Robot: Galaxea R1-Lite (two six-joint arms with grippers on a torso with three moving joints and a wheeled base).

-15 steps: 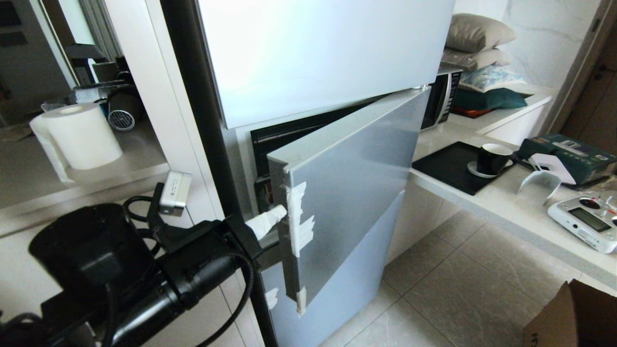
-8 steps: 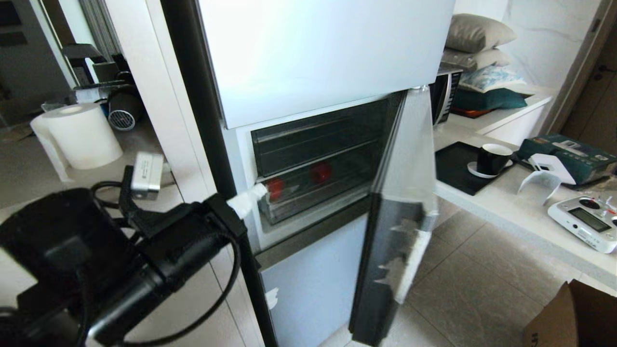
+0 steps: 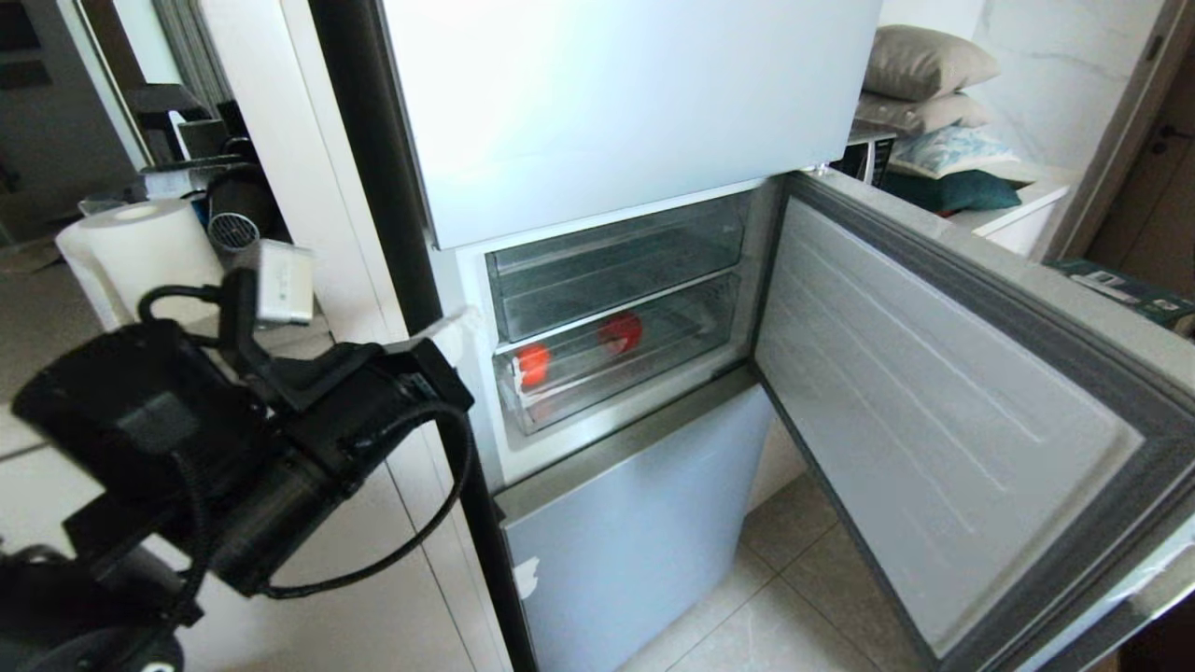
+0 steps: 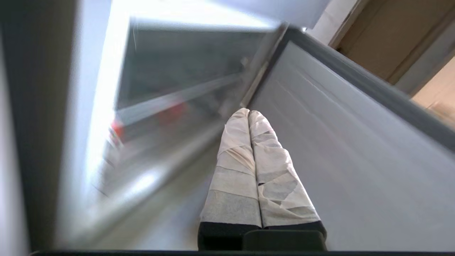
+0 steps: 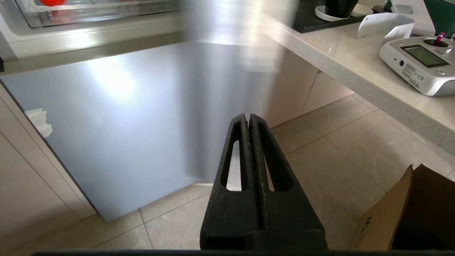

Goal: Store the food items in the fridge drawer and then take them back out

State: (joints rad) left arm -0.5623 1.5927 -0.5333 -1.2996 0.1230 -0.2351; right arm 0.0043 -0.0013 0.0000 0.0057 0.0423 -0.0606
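The fridge's middle compartment stands open. Two red food items lie inside the lower clear fridge drawer (image 3: 653,359), which is pushed in: an orange-red one (image 3: 532,364) at its left end and a deeper red one (image 3: 621,331) further right. My left gripper (image 3: 462,322) hovers at the compartment's left edge, clear of the drawer. Its taped fingers (image 4: 231,156) are pressed together and hold nothing. In the left wrist view the food items (image 4: 172,112) are red blurs. My right gripper (image 5: 247,115) hangs shut and low over the floor, in front of the bottom fridge door (image 5: 106,117).
The opened fridge door (image 3: 934,420) swings far out to the right and hides most of the counter. A second clear drawer (image 3: 616,266) sits above. A counter (image 5: 355,67) with a white remote (image 5: 419,60) and a cardboard box (image 5: 408,213) lie right. A paper roll (image 3: 140,252) stands left.
The middle fridge door has swung from nearly shut to wide open on the right, which uncovers the drawers and red items. My left gripper has drawn back left from the door edge.
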